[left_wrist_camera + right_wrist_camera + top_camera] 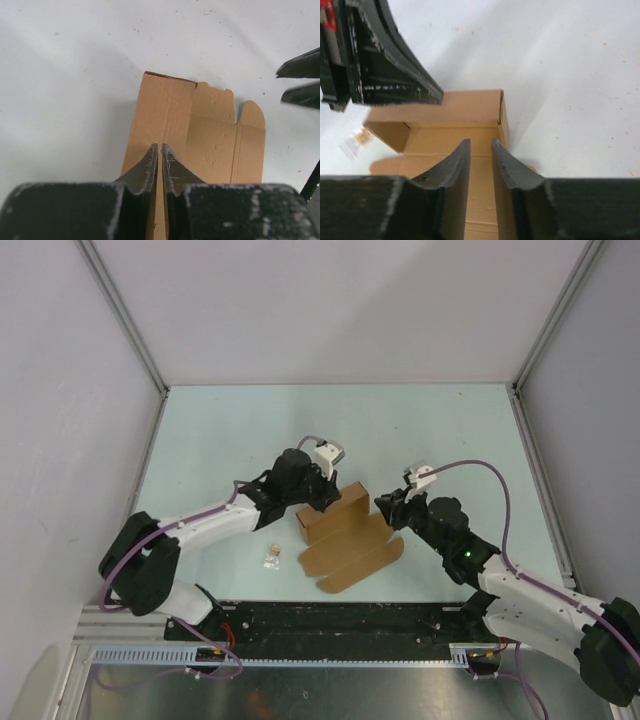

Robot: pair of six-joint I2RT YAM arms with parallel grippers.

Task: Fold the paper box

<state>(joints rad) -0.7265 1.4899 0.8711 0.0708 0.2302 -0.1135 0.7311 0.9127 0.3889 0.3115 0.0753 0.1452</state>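
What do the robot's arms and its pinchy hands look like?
The left arm and right arm are white tubes with chunky black joints and a purple cable along each. The right arm has a tiny green light. The left gripper and right gripper have two scuffed black pointed fingers each.

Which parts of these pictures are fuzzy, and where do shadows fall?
Left wrist view: the paper box is crisp, the left arm's jaws near the lens are soft, and a faint shadow lies on the table left of the box. Right wrist view: the right arm's jaws are blurred too, as is the small scrap at the left edge. Top view: sharp throughout, even light, no glare.
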